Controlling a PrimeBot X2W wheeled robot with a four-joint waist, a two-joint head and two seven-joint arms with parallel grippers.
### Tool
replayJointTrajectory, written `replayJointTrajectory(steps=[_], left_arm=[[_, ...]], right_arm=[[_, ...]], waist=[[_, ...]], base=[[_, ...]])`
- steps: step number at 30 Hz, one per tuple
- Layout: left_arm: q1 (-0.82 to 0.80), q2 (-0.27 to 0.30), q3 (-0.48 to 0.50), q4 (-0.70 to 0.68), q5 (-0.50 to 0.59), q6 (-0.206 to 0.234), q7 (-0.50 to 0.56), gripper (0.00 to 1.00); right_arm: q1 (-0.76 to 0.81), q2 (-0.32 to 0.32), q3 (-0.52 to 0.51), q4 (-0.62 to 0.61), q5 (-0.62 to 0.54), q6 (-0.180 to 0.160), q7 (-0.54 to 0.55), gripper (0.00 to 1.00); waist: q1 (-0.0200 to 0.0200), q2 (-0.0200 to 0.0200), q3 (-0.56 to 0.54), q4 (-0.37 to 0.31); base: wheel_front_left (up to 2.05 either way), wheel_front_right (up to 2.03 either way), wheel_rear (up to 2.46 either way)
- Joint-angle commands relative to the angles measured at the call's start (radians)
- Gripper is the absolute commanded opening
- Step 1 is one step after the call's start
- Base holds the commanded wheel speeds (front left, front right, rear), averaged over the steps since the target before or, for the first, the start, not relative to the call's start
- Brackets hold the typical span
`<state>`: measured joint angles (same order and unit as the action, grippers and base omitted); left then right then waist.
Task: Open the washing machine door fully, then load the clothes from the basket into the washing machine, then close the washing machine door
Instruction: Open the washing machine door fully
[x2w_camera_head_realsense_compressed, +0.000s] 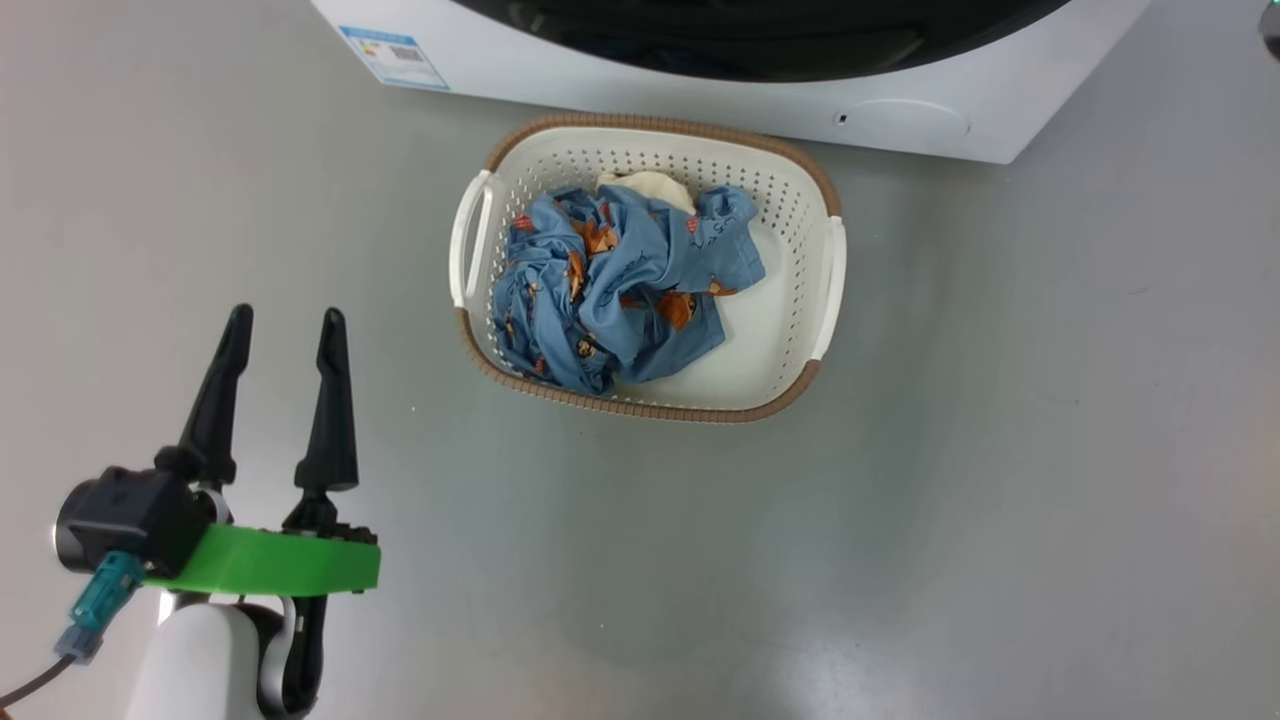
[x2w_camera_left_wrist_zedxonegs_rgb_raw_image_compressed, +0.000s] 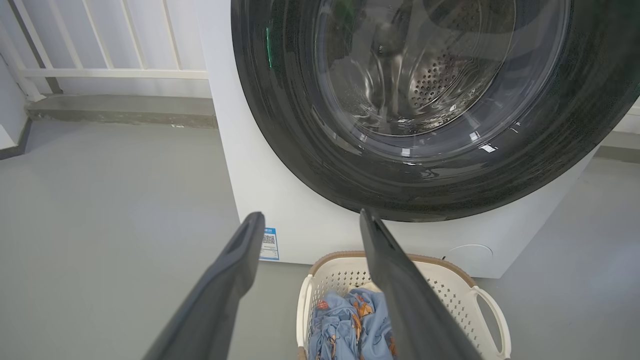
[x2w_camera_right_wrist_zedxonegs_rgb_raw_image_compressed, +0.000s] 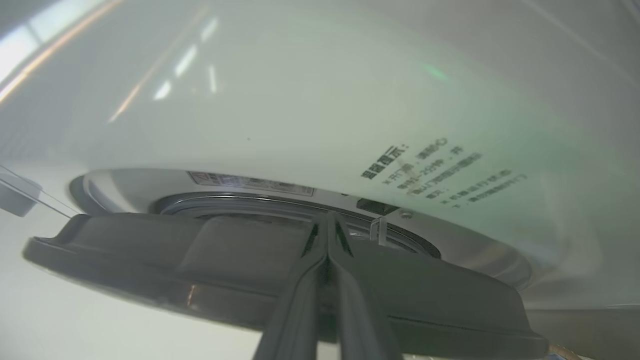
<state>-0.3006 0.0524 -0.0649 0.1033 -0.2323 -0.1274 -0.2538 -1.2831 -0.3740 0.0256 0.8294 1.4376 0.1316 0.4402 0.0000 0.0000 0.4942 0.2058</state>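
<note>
The washing machine (x2w_camera_head_realsense_compressed: 600, 70) stands at the top of the head view, its black door (x2w_camera_head_realsense_compressed: 760, 40) partly cut off. In front of it on the floor sits the basket (x2w_camera_head_realsense_compressed: 650, 125) holding the clothes (x2w_camera_head_realsense_compressed: 620, 290). My left gripper (x2w_camera_head_realsense_compressed: 286, 315) hovers open and empty to the basket's lower left. Its wrist view faces the door (x2w_camera_left_wrist_zedxonegs_rgb_raw_image_compressed: 300, 140), with the basket (x2w_camera_left_wrist_zedxonegs_rgb_raw_image_compressed: 450, 280) and clothes (x2w_camera_left_wrist_zedxonegs_rgb_raw_image_compressed: 345, 325) below. My right gripper (x2w_camera_right_wrist_zedxonegs_rgb_raw_image_compressed: 327, 217) is shut, its tips at the edge of the door (x2w_camera_right_wrist_zedxonegs_rgb_raw_image_compressed: 150, 260). That edge stands slightly off the machine's white front (x2w_camera_right_wrist_zedxonegs_rgb_raw_image_compressed: 300, 100).
Grey floor lies all around the basket. A blue sticker (x2w_camera_head_realsense_compressed: 395, 55) and a round white cap (x2w_camera_head_realsense_compressed: 915, 120) mark the machine's lower front. Left of the machine are a white railing (x2w_camera_left_wrist_zedxonegs_rgb_raw_image_compressed: 100, 72) and a low concrete step (x2w_camera_left_wrist_zedxonegs_rgb_raw_image_compressed: 120, 107).
</note>
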Motion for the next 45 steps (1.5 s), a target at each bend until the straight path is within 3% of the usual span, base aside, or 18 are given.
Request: replayJointTrajectory(steps=[1,18,45], left_arm=[[-0.013,0.019,0.029,-0.020,-0.008,-0.003,-0.008,1.00],[-0.004,0.012,0.037,-0.002,-0.008,-0.003,-0.008,1.00],[0.042,0.029,0.056,0.005,-0.006,-0.003,-0.008,1.00]], right_arm=[[-0.033,0.008,0.013,-0.015,0.005,-0.001,0.008,0.00],[-0.057,0.037,0.071,0.039,0.013,-0.001,0.140,0.00],[0.250,0.096,0.108,-0.199,0.124,-0.001,0.353,0.00]], waist=[[0.0000,0.0000,0.010,0.010],[0.0000,0.0000,-0.012,0.003],[0.0000,0.0000,-0.090,-0.070]], base=[[0.00,0.00,0.00],[0.00,0.00,0.00],[0.00,0.00,0.00]])
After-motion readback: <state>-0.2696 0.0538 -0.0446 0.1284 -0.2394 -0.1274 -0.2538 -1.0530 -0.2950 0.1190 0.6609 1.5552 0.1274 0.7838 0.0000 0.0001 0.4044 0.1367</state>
